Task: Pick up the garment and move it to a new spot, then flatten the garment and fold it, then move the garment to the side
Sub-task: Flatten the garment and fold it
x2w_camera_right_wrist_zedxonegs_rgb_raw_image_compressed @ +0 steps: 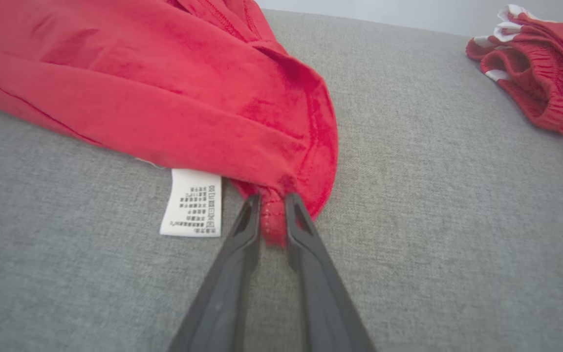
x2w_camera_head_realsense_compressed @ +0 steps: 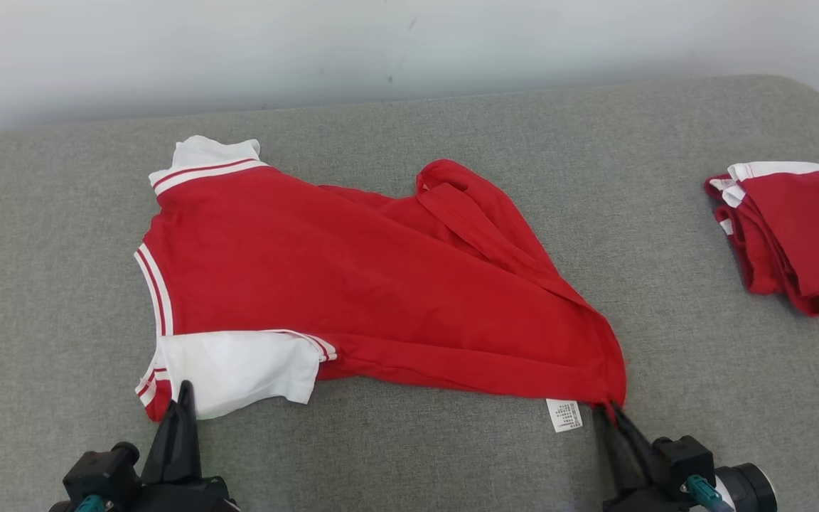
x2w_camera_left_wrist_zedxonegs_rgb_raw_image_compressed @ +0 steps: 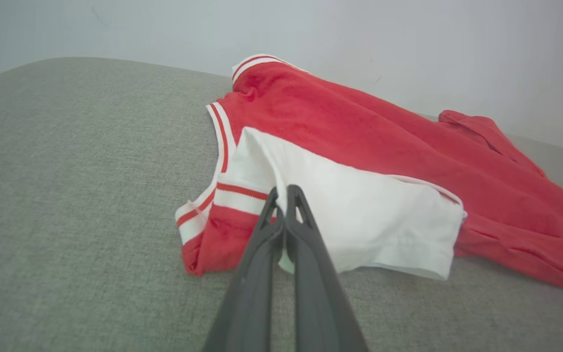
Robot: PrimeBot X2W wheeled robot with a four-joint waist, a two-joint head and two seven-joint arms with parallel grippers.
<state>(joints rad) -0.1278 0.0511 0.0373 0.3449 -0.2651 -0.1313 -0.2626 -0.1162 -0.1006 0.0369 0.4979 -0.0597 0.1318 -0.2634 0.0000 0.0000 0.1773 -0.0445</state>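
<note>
The garment (x2w_camera_head_realsense_compressed: 352, 284) is a red shirt with white sleeves and red-and-white striped trim, spread loosely across the grey cushion. My left gripper (x2w_camera_head_realsense_compressed: 183, 392) sits at its near left, shut on the white sleeve (x2w_camera_left_wrist_zedxonegs_rgb_raw_image_compressed: 359, 220), whose cloth is pinched between the fingertips (x2w_camera_left_wrist_zedxonegs_rgb_raw_image_compressed: 297, 203). At the near right, my right gripper (x2w_camera_head_realsense_compressed: 612, 411) has the red hem corner (x2w_camera_right_wrist_zedxonegs_rgb_raw_image_compressed: 274, 222) squeezed between its two fingers (x2w_camera_right_wrist_zedxonegs_rgb_raw_image_compressed: 297, 215). A white care label (x2w_camera_right_wrist_zedxonegs_rgb_raw_image_compressed: 192, 203) lies on the cushion just left of that corner.
The grey upholstered surface (x2w_camera_head_realsense_compressed: 452, 455) runs to a pale wall behind. A second red-and-white garment (x2w_camera_head_realsense_compressed: 793, 227) lies bunched at the far right edge, also in the right wrist view (x2w_camera_right_wrist_zedxonegs_rgb_raw_image_compressed: 540, 73). Bare cushion lies between the two garments.
</note>
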